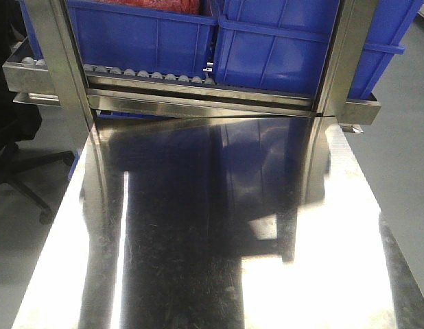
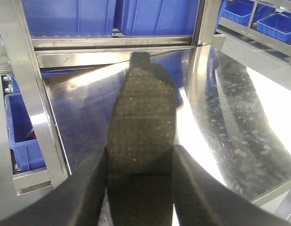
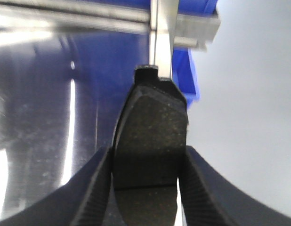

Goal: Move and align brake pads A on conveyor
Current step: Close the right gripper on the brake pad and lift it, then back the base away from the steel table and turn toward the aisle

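Observation:
In the left wrist view a dark grey brake pad (image 2: 141, 117) with a thin groove across it points away from me, clamped between the black fingers (image 2: 86, 188) of my left gripper (image 2: 141, 165) above the steel tabletop. The right wrist view shows a second brake pad (image 3: 150, 136) held the same way, with my right gripper (image 3: 148, 165) shut on its sides, near the table's right edge. Neither arm nor any pad appears in the front view. The conveyor is out of view.
A shiny steel tabletop (image 1: 219, 226) fills the front view. At its far end stands a steel rack (image 1: 198, 96) with roller rails carrying blue plastic bins (image 1: 150, 34). More blue bins (image 2: 272, 19) sit to the right, one (image 2: 23, 136) low at the left. Grey floor (image 3: 249, 117) lies beyond the right edge.

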Robot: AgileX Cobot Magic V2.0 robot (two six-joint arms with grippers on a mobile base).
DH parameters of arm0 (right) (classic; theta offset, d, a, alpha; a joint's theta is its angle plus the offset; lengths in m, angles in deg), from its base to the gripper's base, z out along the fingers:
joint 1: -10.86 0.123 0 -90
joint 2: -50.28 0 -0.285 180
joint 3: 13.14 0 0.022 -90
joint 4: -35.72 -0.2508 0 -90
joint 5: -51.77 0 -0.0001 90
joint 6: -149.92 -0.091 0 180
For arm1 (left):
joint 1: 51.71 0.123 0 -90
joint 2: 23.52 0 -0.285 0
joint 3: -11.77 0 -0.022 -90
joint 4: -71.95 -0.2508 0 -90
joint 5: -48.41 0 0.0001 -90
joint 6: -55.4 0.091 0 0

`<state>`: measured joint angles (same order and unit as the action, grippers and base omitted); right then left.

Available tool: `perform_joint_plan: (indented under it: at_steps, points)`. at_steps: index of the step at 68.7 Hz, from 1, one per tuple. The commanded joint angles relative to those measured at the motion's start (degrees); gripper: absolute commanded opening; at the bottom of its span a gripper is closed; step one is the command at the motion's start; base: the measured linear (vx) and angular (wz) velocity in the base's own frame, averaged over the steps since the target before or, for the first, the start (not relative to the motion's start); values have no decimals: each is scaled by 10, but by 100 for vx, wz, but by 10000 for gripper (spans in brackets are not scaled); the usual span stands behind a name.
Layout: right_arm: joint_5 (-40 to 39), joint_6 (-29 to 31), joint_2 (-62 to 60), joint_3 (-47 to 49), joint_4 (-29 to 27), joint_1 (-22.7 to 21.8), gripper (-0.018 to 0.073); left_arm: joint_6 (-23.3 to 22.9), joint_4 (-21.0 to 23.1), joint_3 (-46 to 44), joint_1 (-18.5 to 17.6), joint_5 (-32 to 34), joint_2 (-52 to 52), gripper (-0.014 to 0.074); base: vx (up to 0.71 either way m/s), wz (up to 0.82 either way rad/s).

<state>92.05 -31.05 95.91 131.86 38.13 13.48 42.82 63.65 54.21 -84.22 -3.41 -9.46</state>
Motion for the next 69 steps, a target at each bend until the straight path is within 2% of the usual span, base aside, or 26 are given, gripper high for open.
perform_joint_plan:
  at_steps: [1, 11, 28, 69]
  points:
    - [-66, 10, -61, -18, 1, -2, -6, 1, -2, -13, -3, 57, 10, -6, 0, 0]
    - [-82, 35, -156, -72, -18, -2, -6, 1, -2, -13, -3, 57, 10, -6, 0, 0]
    - [-122, 138, -263, -147, -121, -2, -6, 1, -2, -13, -3, 57, 10, -6, 0, 0]
    - [-136, 141, -272, -150, -123, -2, -6, 1, -2, -13, -3, 57, 10, -6, 0, 0]
